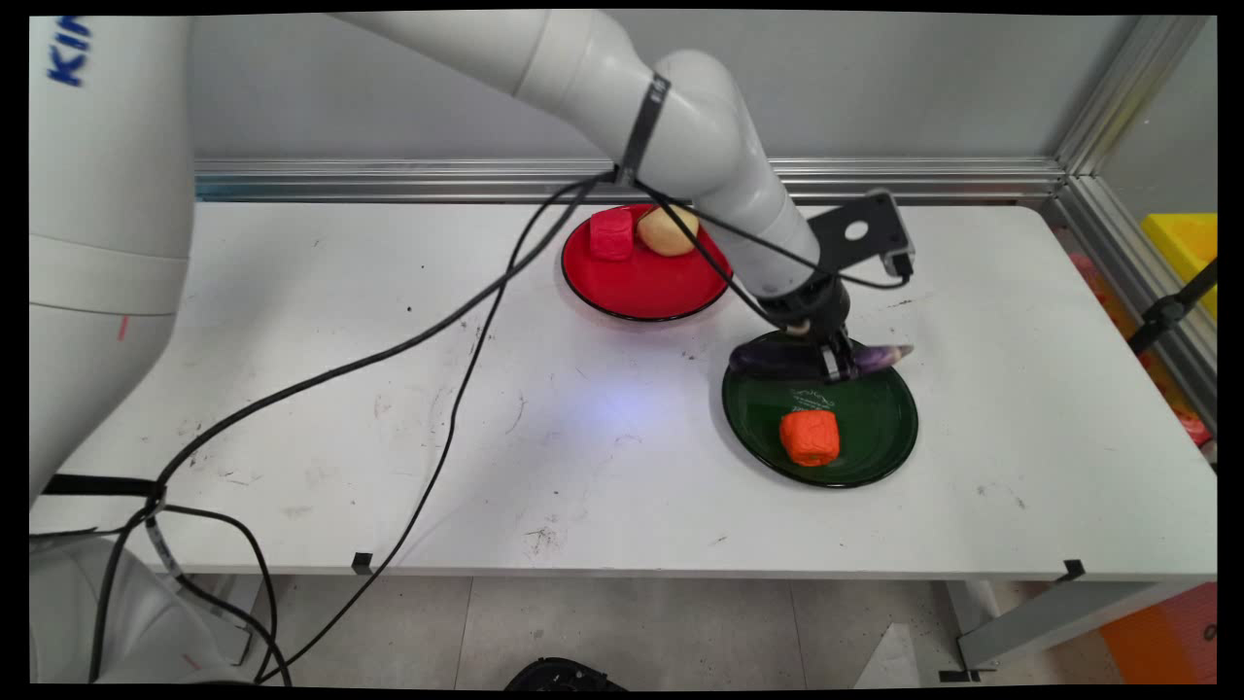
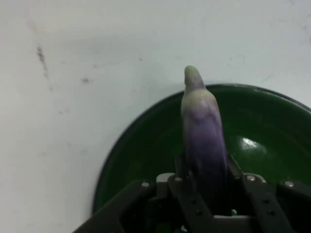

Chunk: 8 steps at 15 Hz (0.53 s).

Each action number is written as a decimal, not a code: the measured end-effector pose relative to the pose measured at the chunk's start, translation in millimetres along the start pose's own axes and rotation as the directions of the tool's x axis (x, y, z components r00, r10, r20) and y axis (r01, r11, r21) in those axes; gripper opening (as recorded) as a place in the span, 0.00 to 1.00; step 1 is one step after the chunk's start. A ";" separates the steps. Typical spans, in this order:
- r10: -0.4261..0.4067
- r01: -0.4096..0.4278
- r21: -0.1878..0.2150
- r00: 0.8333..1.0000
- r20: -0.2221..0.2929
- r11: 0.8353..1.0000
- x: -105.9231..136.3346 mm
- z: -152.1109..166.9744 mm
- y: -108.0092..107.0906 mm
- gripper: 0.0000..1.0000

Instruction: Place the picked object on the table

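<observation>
While the black two-finger gripper (image 1: 834,362) is lowered over the far rim of the dark green round plate (image 1: 875,428), a long purple toy eggplant with a pale greenish tip (image 2: 204,141) is seen clamped between its fingers, which are closed against the eggplant's sides. In the hand view the eggplant is gripped about its thicker part, its tapered tip pointing away past the plate's edge toward the white table (image 1: 389,389). It is held lying across the rim of the green plate; whether it touches the plate cannot be told. By its smooth, glossy skin it is judged light, somewhat slippery and probably plastic or soft rubber, best taken across the thick middle so that it does not swivel. Nearer the camera on the same plate an orange blocky toy (image 1: 810,437) is set, apart from the eggplant. Farther back a glossy red round plate (image 1: 641,282) is found, bearing a pink-red block (image 1: 610,234) and a yellowish rounded piece (image 1: 666,231) just beside each other.
</observation>
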<state>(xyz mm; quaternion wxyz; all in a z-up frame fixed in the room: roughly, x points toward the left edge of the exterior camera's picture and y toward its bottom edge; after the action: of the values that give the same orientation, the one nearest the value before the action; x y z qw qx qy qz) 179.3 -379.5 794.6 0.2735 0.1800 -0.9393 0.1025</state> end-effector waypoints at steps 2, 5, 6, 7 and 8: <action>0.009 -0.009 0.017 1.000 -0.015 1.000 2.5 -19.3 -1.7 0.00; 0.011 -0.010 0.036 1.000 -0.025 0.999 -0.6 -44.9 -3.3 0.00; 0.010 -0.009 0.039 1.000 -0.026 0.999 -2.4 -51.5 -3.6 0.00; 0.009 -0.008 0.044 1.000 -0.027 0.999 -6.2 -61.8 -4.1 0.00; 0.007 -0.005 0.051 1.000 -0.026 0.999 -12.2 -74.1 -4.8 0.00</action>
<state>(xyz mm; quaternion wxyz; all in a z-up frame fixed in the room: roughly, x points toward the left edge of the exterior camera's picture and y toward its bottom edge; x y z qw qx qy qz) 226.2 -358.9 849.8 0.2807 0.1826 -0.9333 0.1293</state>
